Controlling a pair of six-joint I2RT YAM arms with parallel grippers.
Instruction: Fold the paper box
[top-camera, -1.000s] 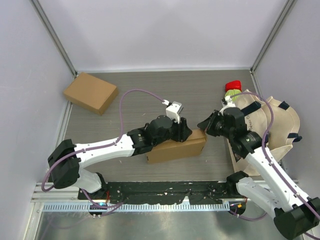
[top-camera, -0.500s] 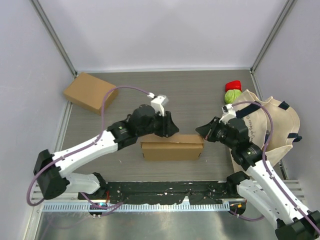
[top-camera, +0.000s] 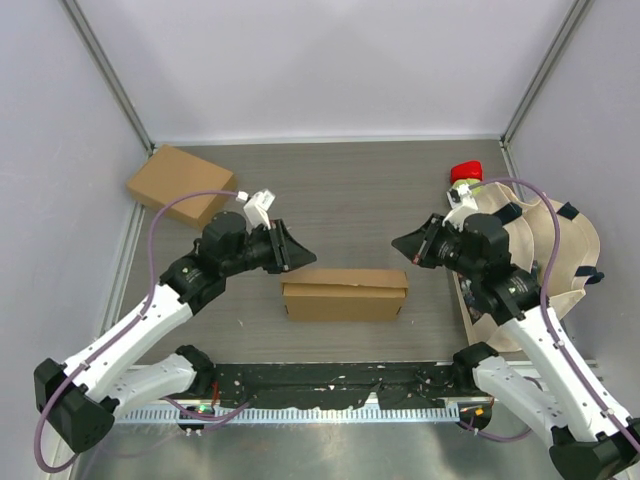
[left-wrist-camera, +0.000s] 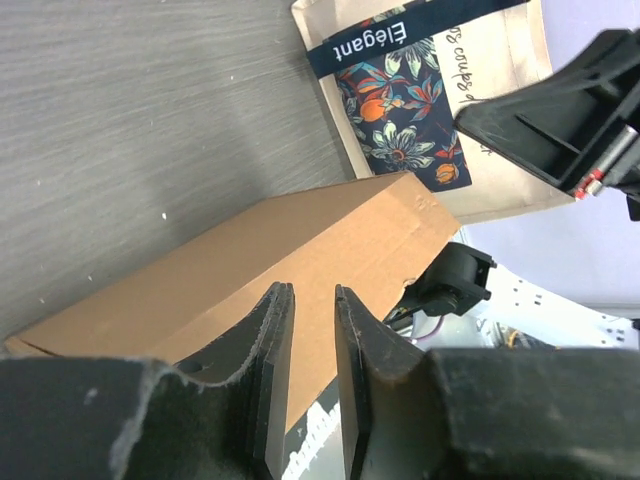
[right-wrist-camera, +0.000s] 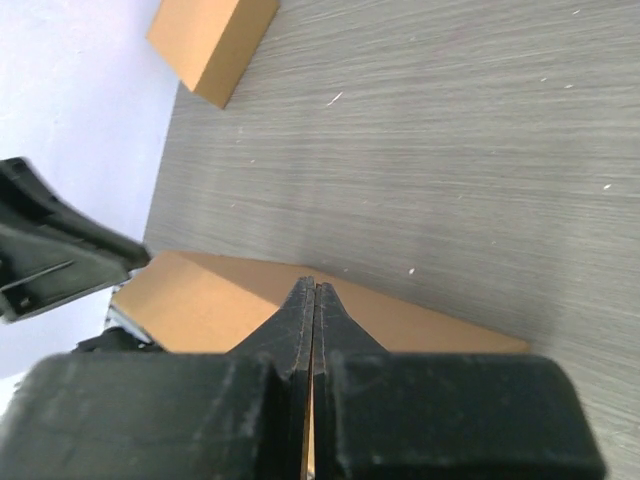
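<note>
The paper box is a long, flat carton of plain brown cardboard. It lies not quite closed on the grey, wood-grained bench between the two arms, touched by neither. The left jaws stand a narrow gap apart over its top and hold nothing. The right jaws are pressed together, also empty.

A second, squarer cardboard box sits in the far left corner. It shows in the top and right wrist views only. A cream cloth bag lies at the right. Only the left wrist view shows its flower-and-orange print and a dark band reading "Elégant". Only the top view shows a red-and-green object by the bag's far end.
</note>
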